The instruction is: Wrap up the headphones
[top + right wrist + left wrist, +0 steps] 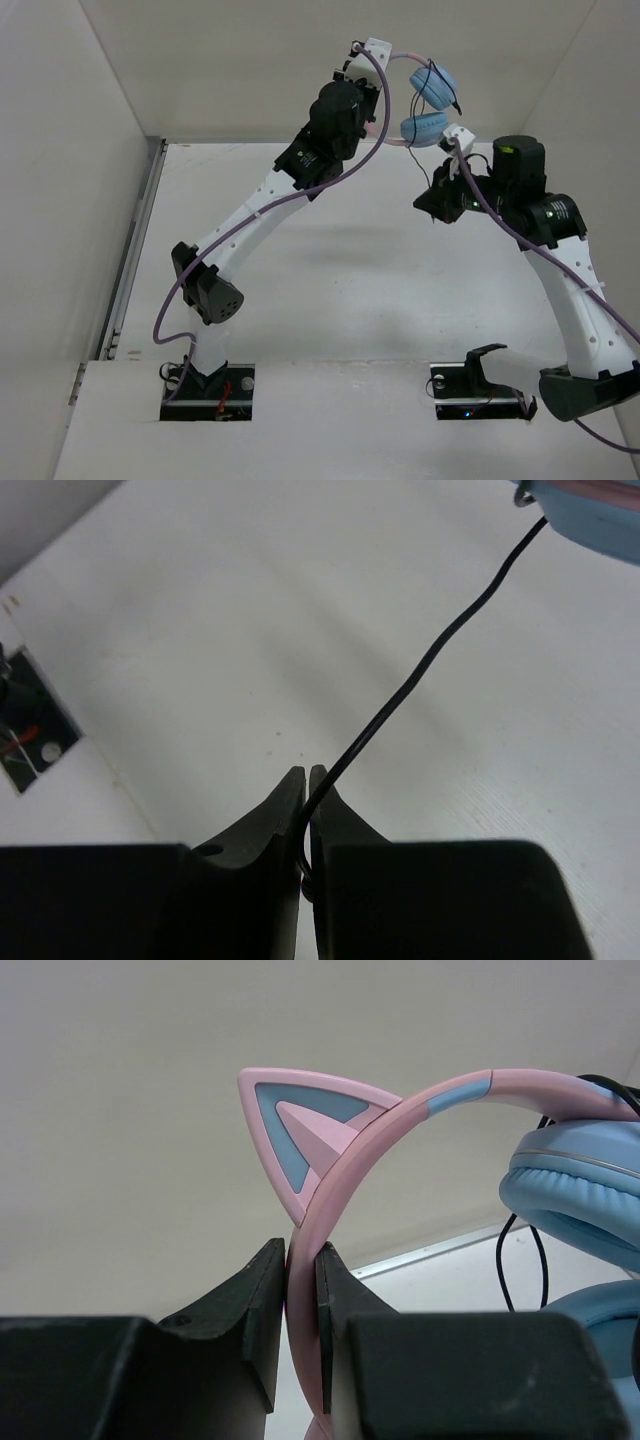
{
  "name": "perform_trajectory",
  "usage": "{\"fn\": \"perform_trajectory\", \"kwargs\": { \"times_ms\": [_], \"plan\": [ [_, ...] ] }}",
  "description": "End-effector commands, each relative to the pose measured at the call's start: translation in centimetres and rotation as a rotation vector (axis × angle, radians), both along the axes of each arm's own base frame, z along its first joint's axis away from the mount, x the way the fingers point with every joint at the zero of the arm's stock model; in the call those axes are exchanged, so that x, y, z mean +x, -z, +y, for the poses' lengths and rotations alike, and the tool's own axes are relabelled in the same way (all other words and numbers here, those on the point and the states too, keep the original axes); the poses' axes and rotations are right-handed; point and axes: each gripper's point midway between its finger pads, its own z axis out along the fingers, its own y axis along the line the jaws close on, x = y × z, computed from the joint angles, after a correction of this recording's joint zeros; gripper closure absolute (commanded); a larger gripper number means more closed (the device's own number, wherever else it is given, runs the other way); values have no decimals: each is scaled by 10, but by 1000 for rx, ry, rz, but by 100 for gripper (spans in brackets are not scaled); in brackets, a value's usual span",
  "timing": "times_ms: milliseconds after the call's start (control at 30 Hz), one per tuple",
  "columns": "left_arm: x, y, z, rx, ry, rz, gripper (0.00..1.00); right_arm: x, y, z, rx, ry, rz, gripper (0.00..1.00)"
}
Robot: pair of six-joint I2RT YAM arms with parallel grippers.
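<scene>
The headphones [428, 105] hang in the air at the back of the table, with a pink headband [400, 1120], a cat ear [300, 1125] and light blue ear cups [580, 1195]. My left gripper [300, 1260] is shut on the pink headband and holds the headphones up; it also shows in the top view [385, 128]. My right gripper [307, 778] is shut on the thin black cable [430, 660], which runs taut up to an ear cup [590, 505]. In the top view the right gripper [432, 205] sits just below the cups.
White table [330, 290] with white walls around it. A metal rail [135, 240] runs along the left edge. Two base cutouts [205, 385] sit at the near edge. Thick purple arm cables [300, 195] loop beside both arms.
</scene>
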Motion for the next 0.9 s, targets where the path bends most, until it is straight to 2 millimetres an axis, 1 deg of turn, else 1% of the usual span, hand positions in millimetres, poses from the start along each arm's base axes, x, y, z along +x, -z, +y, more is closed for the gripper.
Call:
{"fn": "perform_trajectory", "kwargs": {
  "times_ms": [0,133,167,300,433,500,600,700,867],
  "plan": [
    [-13,-56,14,-147,-11,-135,99,3,9,-19,-250,2,-98,89],
    [-14,-34,3,-107,5,-101,99,17,1,-33,-435,19,-222,89],
    [-15,-30,0,-98,12,-94,99,22,-3,-37,-480,31,-257,90],
    [-22,-2,-13,-49,43,-41,99,40,-22,-51,-672,60,-414,92],
    [-30,26,-27,-3,81,17,99,52,-48,-57,-772,92,-540,93],
    [-34,39,-33,12,103,49,99,55,-56,-58,-794,99,-582,93],
    [-41,49,-40,17,133,89,99,56,-54,-53,-796,79,-597,92],
    [-51,52,-48,11,181,113,99,54,-42,-47,-795,45,-590,92],
    [-70,62,-63,8,269,180,99,47,-34,-31,-690,1,-556,92]
  ]
}}
